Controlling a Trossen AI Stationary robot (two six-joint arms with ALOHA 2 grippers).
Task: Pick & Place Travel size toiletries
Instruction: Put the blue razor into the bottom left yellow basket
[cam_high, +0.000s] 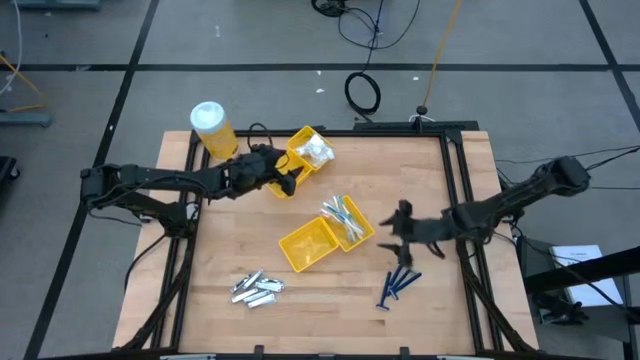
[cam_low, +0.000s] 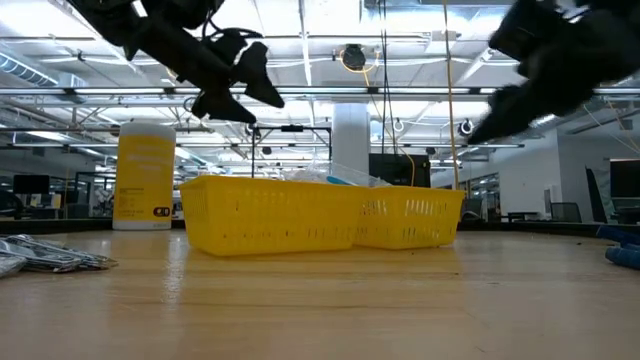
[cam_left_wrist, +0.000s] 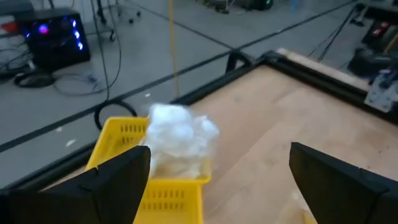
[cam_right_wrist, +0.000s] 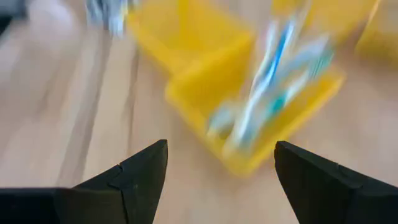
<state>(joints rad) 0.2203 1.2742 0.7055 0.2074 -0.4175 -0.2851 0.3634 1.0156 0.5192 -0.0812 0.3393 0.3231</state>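
White crinkly packets (cam_left_wrist: 180, 134) lie heaped in a yellow tray (cam_high: 303, 138) at the table's far side. My left gripper (cam_high: 288, 176) hovers open just short of that tray, with nothing between its fingers (cam_left_wrist: 118, 177). Slim pale sticks (cam_high: 343, 216) lie in one half of a double yellow tray (cam_high: 305, 247) at the table's middle. Dark-blue razor sticks (cam_high: 399, 284) lie on the wood at the near right, and silver-grey tubes (cam_high: 257, 288) at the near left. My right gripper (cam_high: 393, 228) hangs open above the table between the stick tray and the razors, holding nothing.
A yellow jar with a white lid (cam_high: 212, 128) stands at the far left corner. A black rail (cam_high: 455, 180) frames the table's edges. Bare wood lies at the far right and between the middle tray and the near edge.
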